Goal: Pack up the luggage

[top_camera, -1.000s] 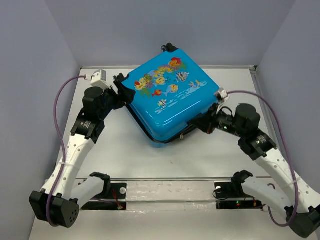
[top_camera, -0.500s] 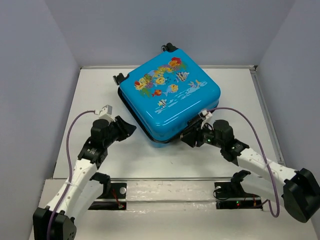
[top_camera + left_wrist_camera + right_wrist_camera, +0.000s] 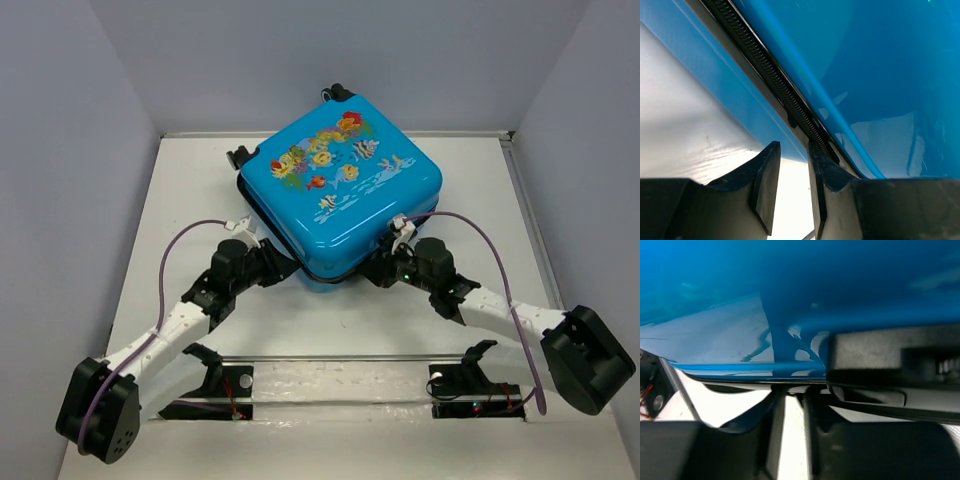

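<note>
luggage: hard plastic shell, glossy and smooth, with bright highlights and reflections; the printed fish face is just as shiny
zip: black, finely ribbed teeth, dull; a matt grey strip runs beside it
table: white, smooth, mostly matt with a faint sheen
left fingers: black plastic, matt, slightly grainy
arms: white and black plastic casings, satin finish
cable: purple, smooth sheath
walls: grey, matt, plain

Even overhead light is flooding the table, casting soft shadows. Glare is streaking the luggage. The right wrist view is blurring.
</note>
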You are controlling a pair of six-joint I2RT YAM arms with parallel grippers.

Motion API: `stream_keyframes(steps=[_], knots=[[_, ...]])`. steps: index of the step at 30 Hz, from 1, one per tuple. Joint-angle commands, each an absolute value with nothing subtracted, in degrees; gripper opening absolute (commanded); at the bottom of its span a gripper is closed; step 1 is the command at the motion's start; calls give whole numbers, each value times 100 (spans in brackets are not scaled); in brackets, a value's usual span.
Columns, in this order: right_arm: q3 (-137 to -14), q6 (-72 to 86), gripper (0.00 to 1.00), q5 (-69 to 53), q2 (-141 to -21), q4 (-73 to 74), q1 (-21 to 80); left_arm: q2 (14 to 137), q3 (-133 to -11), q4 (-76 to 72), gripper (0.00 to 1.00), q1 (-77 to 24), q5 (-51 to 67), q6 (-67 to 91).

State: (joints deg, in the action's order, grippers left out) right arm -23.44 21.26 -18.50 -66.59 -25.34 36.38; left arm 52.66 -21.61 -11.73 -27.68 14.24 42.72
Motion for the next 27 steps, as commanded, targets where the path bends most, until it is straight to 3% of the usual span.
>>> stream_keyframes(steps=[1, 4, 10, 15, 20, 22, 23, 26, 27], knots=[[-2391, 2100, 7, -1600, -6899, -3366, 4077, 5774, -2338, -1985, 37, -2918, 1353, 4368], [-2469, 2118, 7, -1205, -6917, -3253, 4498, 6002, -2478, -2126, 36, -3102, 1301, 4447], [-2847, 2398, 7, 543, -6653, -1768, 6352, 6345, -2768, -2443, 35, -3628, 1029, 4658], [-3988, 2777, 7, 1922, -7495, -1038, 7820, 6829, -3119, -2654, 34, -4077, 765, 4825], [-4631, 2918, 7, 2986, -8173, -1404, 7674, 6882, -3243, -2628, 37, -4219, 739, 4799], [-4632, 3137, 7, 3260, -8349, -1826, 7446, 6803, -3365, -2392, 46, -4131, 721, 4668], [-4562, 3355, 7, 3409, -8480, -2228, 7209, 6681, -3540, -1964, 65, -3948, 756, 4476], [-4597, 3542, 7, 3849, -8709, -2443, 7102, 6303, -3849, -832, 91, -3456, 861, 3975], [-4571, 3612, 7, 3919, -8745, -2435, 7102, 5902, -3971, -600, 94, -2932, 948, 3868]])
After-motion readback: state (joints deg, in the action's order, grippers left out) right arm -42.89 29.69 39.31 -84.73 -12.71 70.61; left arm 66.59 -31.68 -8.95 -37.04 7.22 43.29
